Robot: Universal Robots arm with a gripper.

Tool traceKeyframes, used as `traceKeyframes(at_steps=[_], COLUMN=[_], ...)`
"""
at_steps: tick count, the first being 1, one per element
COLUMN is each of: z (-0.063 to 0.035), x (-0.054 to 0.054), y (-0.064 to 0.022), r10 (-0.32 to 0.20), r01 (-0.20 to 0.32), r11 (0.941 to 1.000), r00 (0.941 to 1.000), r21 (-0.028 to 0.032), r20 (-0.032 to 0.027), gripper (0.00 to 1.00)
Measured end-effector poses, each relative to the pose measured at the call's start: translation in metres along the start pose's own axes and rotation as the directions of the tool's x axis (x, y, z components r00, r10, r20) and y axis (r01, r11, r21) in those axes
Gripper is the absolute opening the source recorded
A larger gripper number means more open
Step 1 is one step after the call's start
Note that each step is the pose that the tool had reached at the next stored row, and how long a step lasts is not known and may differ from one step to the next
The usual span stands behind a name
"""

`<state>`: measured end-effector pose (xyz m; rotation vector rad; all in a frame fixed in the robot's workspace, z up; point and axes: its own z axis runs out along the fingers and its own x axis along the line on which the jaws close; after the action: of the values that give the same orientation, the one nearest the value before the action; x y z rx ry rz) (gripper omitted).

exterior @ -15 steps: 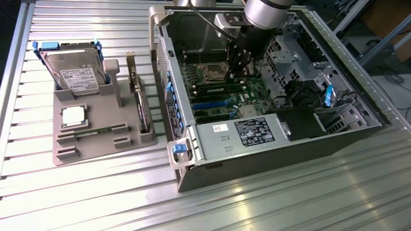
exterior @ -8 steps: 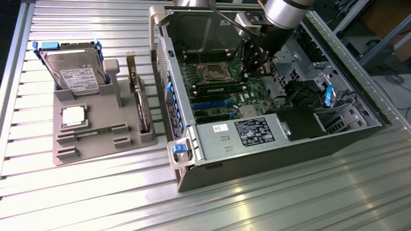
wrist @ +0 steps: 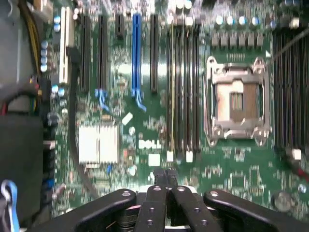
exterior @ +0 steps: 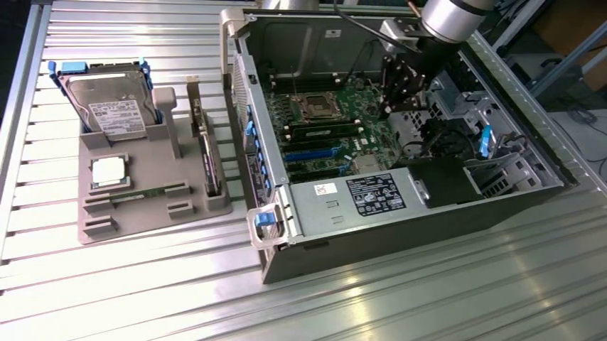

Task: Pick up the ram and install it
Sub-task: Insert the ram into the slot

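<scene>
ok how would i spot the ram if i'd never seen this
Start at the grey holder tray on the exterior view's left, beside the open computer case. The ram stands on its long edge right next to the square silver processor chip. It is the only long, thin green strip there, unlike the boxy hard drive and dark card.

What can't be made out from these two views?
- ram: exterior view, too small to see its chips or notch.
- memory slots: wrist view, blurred; latch positions unclear.
- expansion card: exterior view, seen edge-on, so its face is hidden.
- hard drive: exterior view, label text too small to read.
- motherboard: wrist view, part covered by the gripper.
</scene>
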<state>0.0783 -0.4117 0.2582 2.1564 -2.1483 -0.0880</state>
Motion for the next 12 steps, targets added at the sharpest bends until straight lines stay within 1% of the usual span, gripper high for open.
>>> traceKeyframes(at_steps=[1, 2, 4, 5, 6, 8, 9, 11, 12], z=[-0.0008, -0.0045, -0.017, -0.0308, -0.0418, -0.0418, -0.0418, -0.0417, -0.0417], x=[0.0, 0.0, 0.0, 0.001, 0.001, 0.001, 0.001, 0.001, 0.001], y=[-0.0068, -0.0103, -0.0105, -0.0091, -0.0081, -0.0081, -0.0081, -0.0081, -0.0081], r10=[0.0, 0.0, 0.0, 0.0, 0.0, 0.0, 0.001, 0.002, 0.003], r01=[0.0, 0.0, 0.0, 0.0, 0.0, 0.0, -0.001, -0.002, -0.003], r11=[1.0, 1.0, 1.0, 1.0, 1.0, 1.0, 0.9999, 0.9986, 0.996], r00=[1.0, 1.0, 1.0, 1.0, 1.0, 1.0, 1.0, 1.0, 1.0], r21=[-0.0002, -0.0003, -0.0002, -0.0003, -0.0003, -0.0003, 0.0113, 0.0537, 0.0896], r20=[0.0, -0.0003, -0.0004, -0.0006, -0.0008, -0.0007, -0.001, -0.0023, -0.0042], gripper=[0.1, 0.1, 0.1, 0.1, 0.1, 0.1, 0.1, 0.1, 0.1])
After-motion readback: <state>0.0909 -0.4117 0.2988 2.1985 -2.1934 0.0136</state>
